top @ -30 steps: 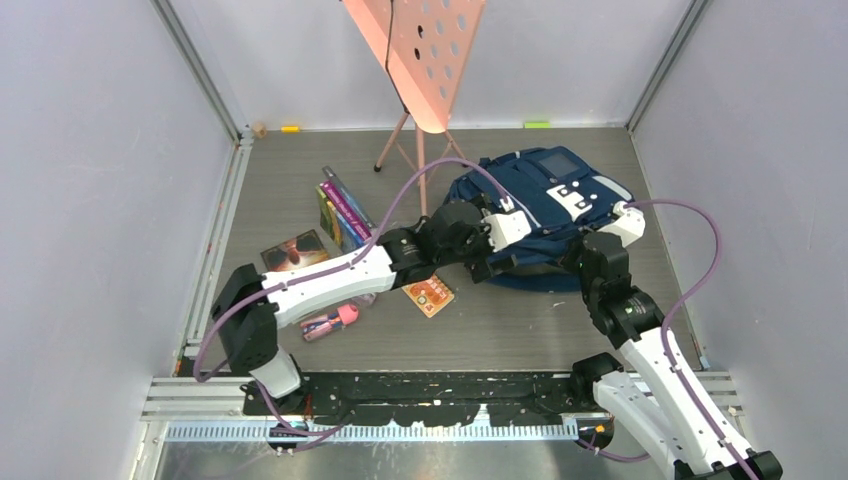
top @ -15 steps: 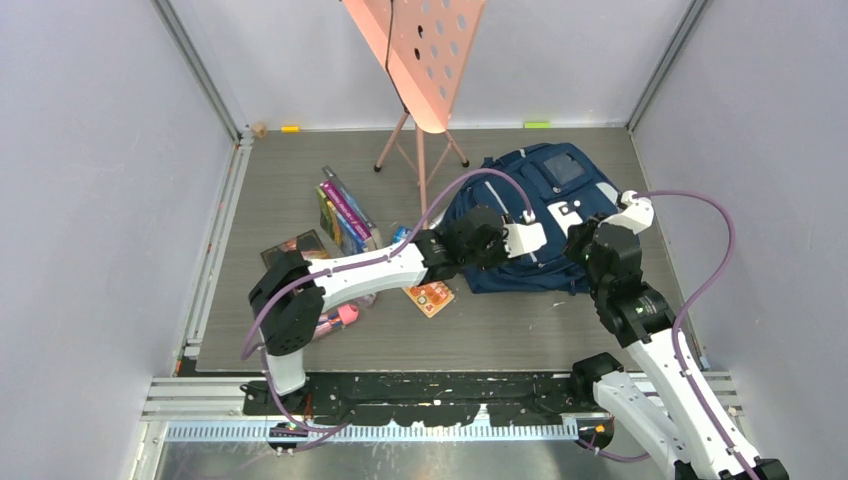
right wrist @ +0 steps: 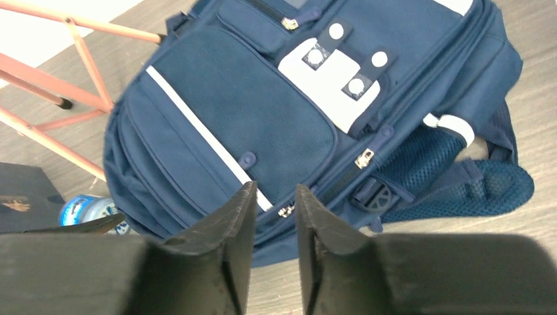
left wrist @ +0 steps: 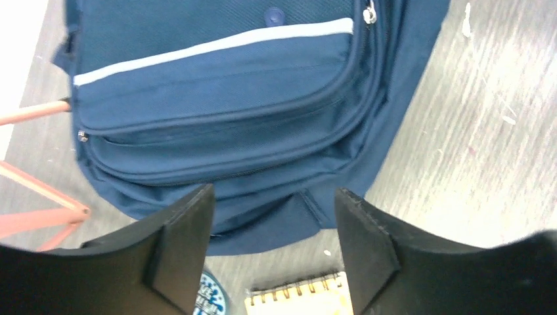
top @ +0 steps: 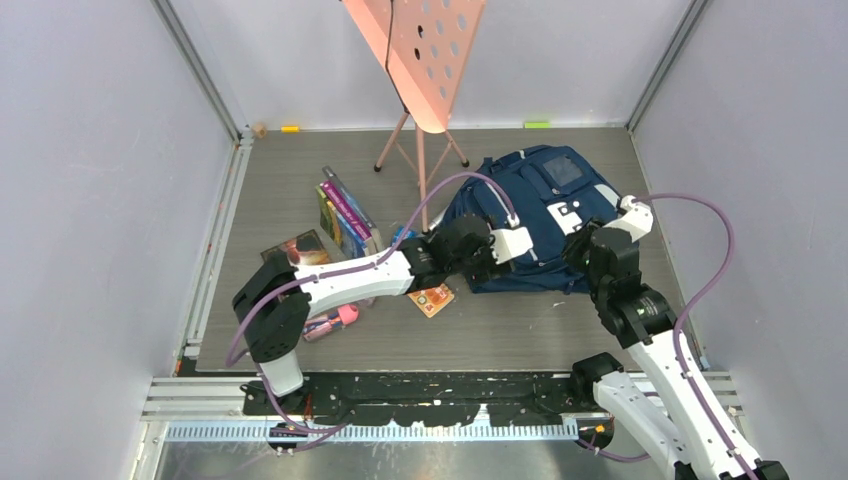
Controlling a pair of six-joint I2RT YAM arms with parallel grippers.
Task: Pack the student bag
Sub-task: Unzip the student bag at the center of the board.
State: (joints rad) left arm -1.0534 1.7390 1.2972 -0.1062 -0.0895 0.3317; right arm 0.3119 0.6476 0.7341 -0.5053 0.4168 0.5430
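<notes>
One navy student bag laid on desk; left claw spread wide, right claw narrowly parted, both empty; titles on books too small to be read.

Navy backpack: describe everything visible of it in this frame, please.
The large navy blue fabric backpack lies flat, front up, on the grey wood-grain table. A pale grey stripe crosses its front pocket; a grey patch with round studs sits above. One side has a mesh pocket and buckle. Visible zips look shut. The foot of a pink metal stand ends at its corner; contact is unclear.
</notes>
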